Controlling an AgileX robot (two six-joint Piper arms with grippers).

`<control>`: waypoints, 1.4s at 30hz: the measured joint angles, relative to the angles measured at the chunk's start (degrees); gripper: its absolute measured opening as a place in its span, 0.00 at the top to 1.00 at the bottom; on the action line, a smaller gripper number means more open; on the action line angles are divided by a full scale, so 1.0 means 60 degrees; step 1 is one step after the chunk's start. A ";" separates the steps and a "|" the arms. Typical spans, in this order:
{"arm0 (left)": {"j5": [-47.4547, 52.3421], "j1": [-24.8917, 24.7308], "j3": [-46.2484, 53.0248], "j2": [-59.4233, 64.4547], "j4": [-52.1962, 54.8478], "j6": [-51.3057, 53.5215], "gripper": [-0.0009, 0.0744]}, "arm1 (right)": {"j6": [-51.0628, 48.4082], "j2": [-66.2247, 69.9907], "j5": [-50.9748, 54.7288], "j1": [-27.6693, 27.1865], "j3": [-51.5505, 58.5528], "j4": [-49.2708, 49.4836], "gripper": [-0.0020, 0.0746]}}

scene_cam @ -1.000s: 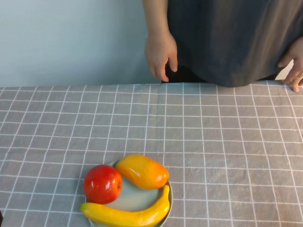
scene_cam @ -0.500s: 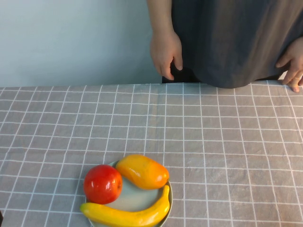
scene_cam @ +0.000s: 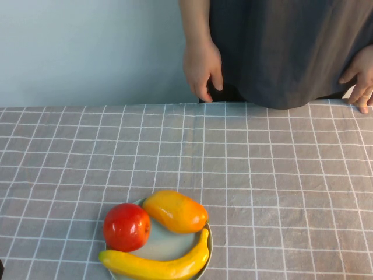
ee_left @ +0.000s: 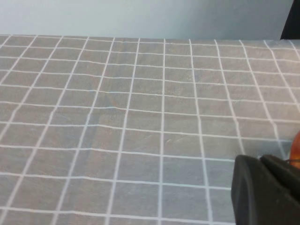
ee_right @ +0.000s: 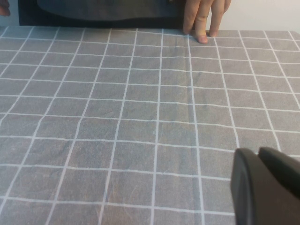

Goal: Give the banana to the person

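The banana (scene_cam: 157,265), long, curved and yellow, lies along the near rim of a pale plate (scene_cam: 169,245) at the table's near left. The person (scene_cam: 280,46) in a dark grey top stands at the far edge. One bare hand (scene_cam: 201,67) hangs above the table edge and the other (scene_cam: 361,81) rests at the far right. Neither gripper shows in the high view. My left gripper (ee_left: 261,159) is shut and empty, well above the cloth. My right gripper (ee_right: 258,152) is shut and empty, well above the cloth, facing the person's fingers (ee_right: 201,18).
A red apple-like fruit (scene_cam: 126,226) and a stubby orange-yellow fruit (scene_cam: 176,211) share the plate with the banana. An orange-red fruit edge (ee_left: 296,147) shows beside my left gripper. A grey checked cloth (scene_cam: 262,175) covers the table.
The person's hanging hand has barely moved. The fruit and plate have not moved.
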 joint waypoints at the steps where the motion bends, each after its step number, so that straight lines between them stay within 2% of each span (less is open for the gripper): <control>1: -0.0040 0.0000 0.0000 0.0000 -0.0087 -0.0134 0.99 | 0.0000 0.0000 0.0000 0.0000 0.0000 0.0000 0.98; 9: -0.1645 0.0000 0.0018 0.0000 -0.2611 -0.2268 0.99 | 0.0000 0.0000 0.0000 0.0000 0.0000 0.0000 0.98; 16: -0.2568 0.0000 0.0018 0.0000 -0.3381 -0.2556 0.99 | 0.0000 0.0000 0.0000 0.0000 0.0000 0.0000 0.98; 19: -0.1997 0.0000 -0.0012 0.0000 -0.3691 -0.2591 0.99 | 0.0000 0.0000 0.0000 0.0000 0.0000 0.0000 0.98; 23: -0.0032 0.0000 -0.1043 0.0017 -0.3860 -0.2344 0.99 | 0.0000 0.0000 0.0000 0.0000 0.0000 0.0000 0.98; 28: 0.2633 0.0000 -0.3222 0.1306 -0.3927 -0.0507 0.99 | 0.0000 0.0000 0.0000 0.0000 0.0000 0.0000 0.98; 37: 0.7135 -0.0041 -0.6530 0.6751 -0.4151 0.5194 0.99 | 0.0000 0.0000 0.0000 0.0000 0.0000 0.0000 0.98; 42: 0.7547 -0.1304 -0.7946 0.9612 -0.4390 0.7018 0.99 | 0.0000 0.0000 0.0000 0.0000 0.0000 0.0000 0.98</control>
